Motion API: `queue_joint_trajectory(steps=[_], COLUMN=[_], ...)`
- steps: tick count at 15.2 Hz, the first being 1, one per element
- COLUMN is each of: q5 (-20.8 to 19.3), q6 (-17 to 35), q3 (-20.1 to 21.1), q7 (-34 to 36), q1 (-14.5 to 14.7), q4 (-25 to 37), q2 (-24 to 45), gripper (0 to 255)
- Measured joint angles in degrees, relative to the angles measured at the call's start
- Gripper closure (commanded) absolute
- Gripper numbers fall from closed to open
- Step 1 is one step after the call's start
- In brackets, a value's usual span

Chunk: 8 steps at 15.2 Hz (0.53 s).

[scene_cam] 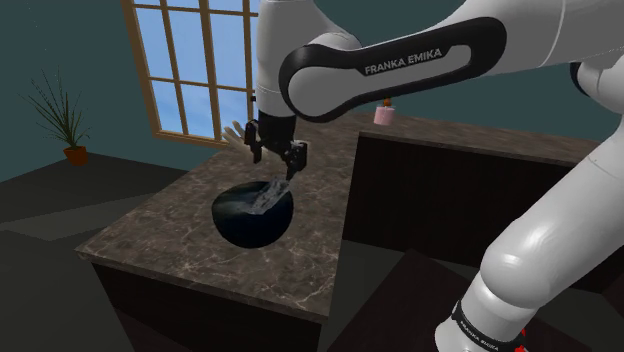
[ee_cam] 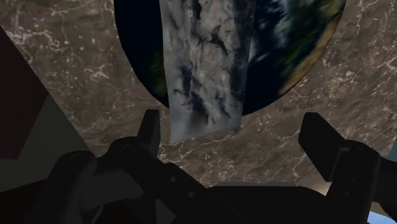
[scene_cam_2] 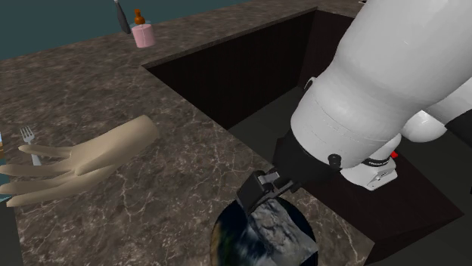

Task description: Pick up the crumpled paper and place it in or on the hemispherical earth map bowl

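Evidently the crumpled paper is laid across the earth map bowl, one end draped past its rim over the bench, while the pincer is held open and empty above it, so the sheet could be dragged out if clipped by a finger.

Brown, white-veined surface, bent around a dark recess. Carries a globe-printed bowl, a pale hand-shaped object with a fork just beside, a pink cup and, behind it, perhaps a bottle.
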Motion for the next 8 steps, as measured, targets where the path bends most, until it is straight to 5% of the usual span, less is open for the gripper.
queue_joint_trajectory(steps=[8], q5=[0.75], q6=[-3.14], q3=[-0.12], q7=[-0.42], q1=[0.30], q4=[2.20], q2=[-1.05], gripper=[0])
